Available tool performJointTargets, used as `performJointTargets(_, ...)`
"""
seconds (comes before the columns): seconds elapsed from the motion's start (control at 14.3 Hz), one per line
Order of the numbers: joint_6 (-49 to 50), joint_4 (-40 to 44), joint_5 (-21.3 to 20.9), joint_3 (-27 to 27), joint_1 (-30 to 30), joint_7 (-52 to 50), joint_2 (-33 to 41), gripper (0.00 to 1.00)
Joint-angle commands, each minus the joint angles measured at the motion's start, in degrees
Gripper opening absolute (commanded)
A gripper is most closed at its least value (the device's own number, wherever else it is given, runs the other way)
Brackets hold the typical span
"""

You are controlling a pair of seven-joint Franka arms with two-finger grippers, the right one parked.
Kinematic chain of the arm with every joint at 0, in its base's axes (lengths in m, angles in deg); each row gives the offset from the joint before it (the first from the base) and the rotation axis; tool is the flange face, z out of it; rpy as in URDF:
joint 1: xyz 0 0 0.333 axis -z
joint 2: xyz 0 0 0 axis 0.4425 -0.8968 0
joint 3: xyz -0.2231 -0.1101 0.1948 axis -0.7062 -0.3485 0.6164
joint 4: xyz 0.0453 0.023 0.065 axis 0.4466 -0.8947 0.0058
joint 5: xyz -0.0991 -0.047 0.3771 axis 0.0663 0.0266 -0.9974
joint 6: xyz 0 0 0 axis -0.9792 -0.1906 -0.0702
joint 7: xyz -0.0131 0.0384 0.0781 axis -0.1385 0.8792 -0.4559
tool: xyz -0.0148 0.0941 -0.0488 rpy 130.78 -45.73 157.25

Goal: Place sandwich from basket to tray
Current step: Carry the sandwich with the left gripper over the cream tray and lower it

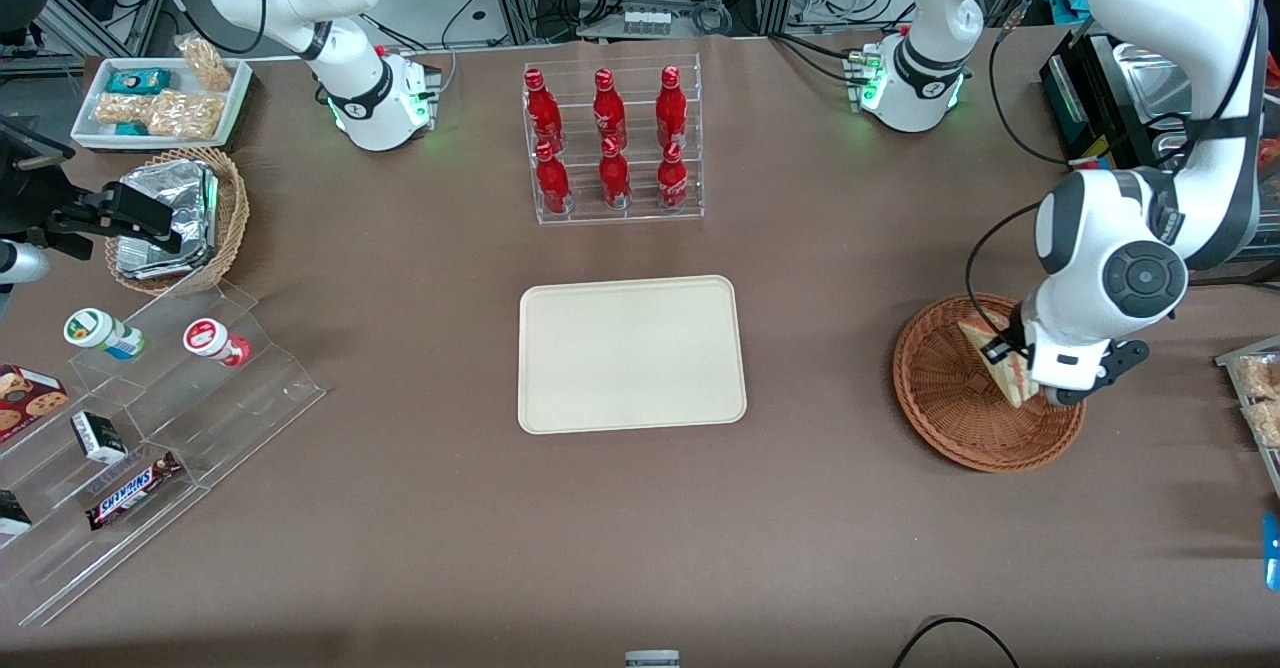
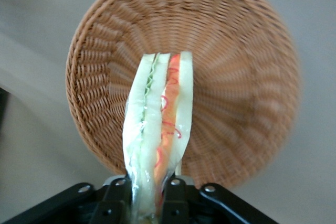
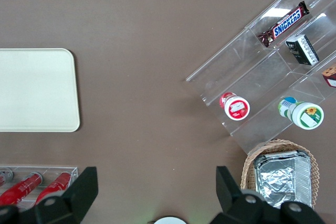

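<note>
Front view: gripper (image 1: 1040, 380) sits above the basket (image 1: 950, 418), pinching the sandwich (image 1: 1000, 358); tray (image 1: 630, 354) lies well apart, toward the table's middle.
Left wrist view: fingers (image 2: 173, 195) clamp one end of the sandwich (image 2: 160, 124); its long axis runs straight out from them over the basket (image 2: 231, 77).

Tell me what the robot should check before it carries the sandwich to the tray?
1. Hand shut on the sandwich: ok, a finger presses each side.
2. Sandwich lifted out of the basket: ok, the wrist view shows it held above the weave.
3. Sandwich in one piece: ok, the layers sit together in the wrap.
4. Tray free for it: ok, nothing lies on it.
5. Way to the tray open: ok, only bare table lies between.
6. Grip firm enough for the trip: cannot tell.
</note>
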Motion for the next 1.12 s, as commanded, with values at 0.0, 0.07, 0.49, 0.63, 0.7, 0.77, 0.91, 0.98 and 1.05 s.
performJointTargets(0.0, 2.9, 2.9, -0.4, 0.1, 6.7, 13.0, -1.0, 0.06)
performJointTargets(0.07, 2.4, 2.9, 0.2, -0.3, 9.4, 14.8, -1.1, 0.06)
performJointTargets(0.49, -4.8, 11.0, 15.9, -0.8, 23.2, 7.5, -10.5, 0.05)
performJointTargets(0.63, -4.9, 17.2, 15.9, -0.8, 27.4, 0.6, -15.7, 0.05)
performJointTargets(0.7, -4.9, 20.4, 15.5, -0.8, 29.5, -2.9, -18.4, 0.05)
performJointTargets(0.77, -4.9, 22.8, 15.4, -0.8, 31.4, -5.7, -20.5, 0.05)
performJointTargets(0.91, -5.0, 28.4, 15.4, -0.8, 33.9, -10.5, -25.0, 0.05)
performJointTargets(0.98, -5.1, 31.0, 15.3, -0.8, 35.4, -12.7, -27.3, 0.05)
performJointTargets(1.05, -5.9, 33.1, 15.3, -0.8, 36.5, -14.7, -29.2, 0.05)
